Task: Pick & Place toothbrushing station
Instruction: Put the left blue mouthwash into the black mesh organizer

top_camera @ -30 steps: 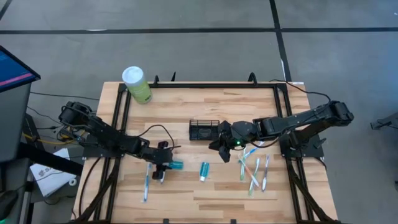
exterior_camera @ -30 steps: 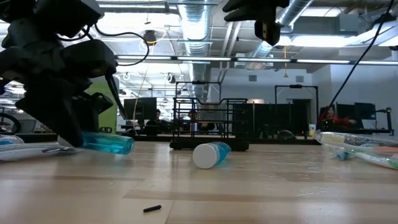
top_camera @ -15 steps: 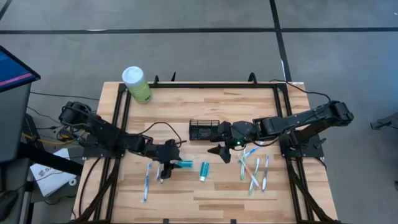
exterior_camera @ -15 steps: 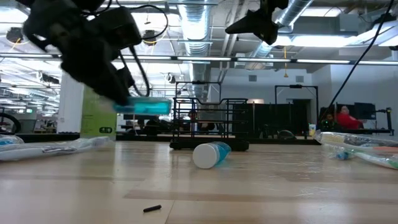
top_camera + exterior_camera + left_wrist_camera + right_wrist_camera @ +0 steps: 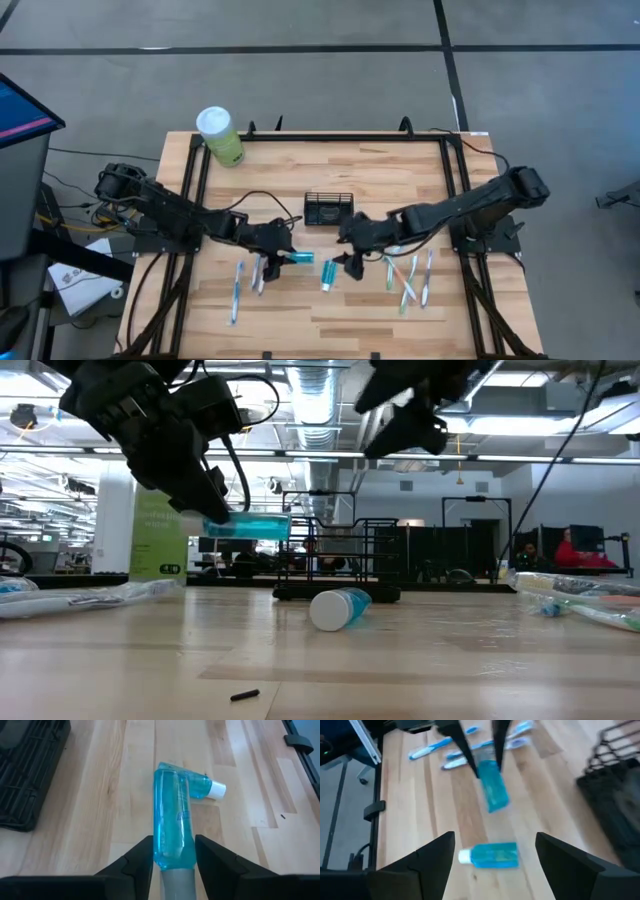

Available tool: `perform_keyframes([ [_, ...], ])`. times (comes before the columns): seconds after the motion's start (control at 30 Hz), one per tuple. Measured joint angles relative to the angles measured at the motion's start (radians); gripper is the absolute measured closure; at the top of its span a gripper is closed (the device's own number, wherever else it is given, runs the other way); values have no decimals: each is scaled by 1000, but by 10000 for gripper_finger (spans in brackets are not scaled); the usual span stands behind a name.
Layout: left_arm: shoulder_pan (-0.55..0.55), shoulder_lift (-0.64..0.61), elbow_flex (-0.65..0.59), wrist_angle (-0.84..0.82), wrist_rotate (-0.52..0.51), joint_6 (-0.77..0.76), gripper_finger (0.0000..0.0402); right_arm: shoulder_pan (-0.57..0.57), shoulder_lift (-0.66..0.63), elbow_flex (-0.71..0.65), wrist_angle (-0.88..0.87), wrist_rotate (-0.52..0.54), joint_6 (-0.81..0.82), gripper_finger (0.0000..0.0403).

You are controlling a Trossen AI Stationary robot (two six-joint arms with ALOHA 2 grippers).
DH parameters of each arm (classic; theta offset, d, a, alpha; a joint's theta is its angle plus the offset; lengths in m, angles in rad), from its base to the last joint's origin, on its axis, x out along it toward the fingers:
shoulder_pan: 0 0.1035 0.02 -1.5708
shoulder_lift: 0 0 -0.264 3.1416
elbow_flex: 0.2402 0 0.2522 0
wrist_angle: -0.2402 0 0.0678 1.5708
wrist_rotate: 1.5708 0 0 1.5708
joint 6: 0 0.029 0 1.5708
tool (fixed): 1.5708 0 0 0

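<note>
High: caddy [image 5: 328, 208] mid-table, left gripper [image 5: 283, 257] near it, clamped on a bottle [image 5: 300, 257]; low: bottle level, airborne; right wrist: right gripper [image 5: 492, 857] spread above a second bottle [image 5: 490, 855] (best descend centred before closing).

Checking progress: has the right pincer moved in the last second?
Yes. The right pincer moved away from the black caddy toward the near edge, above the lying blue bottle.
</note>
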Motion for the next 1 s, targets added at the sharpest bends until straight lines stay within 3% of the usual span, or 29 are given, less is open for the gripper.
perform_keyframes([
  [0.23,0,0,-21,0,-3,23,290,-3,150,148,-30,1,-51,133],
  [0.47,0,9,-54,-6,-42,18,297,-3,255,288,-192,0,-91,133],
  [1.0,-16,113,-47,10,-26,7,298,-10,271,316,-280,6,-75,133],
])
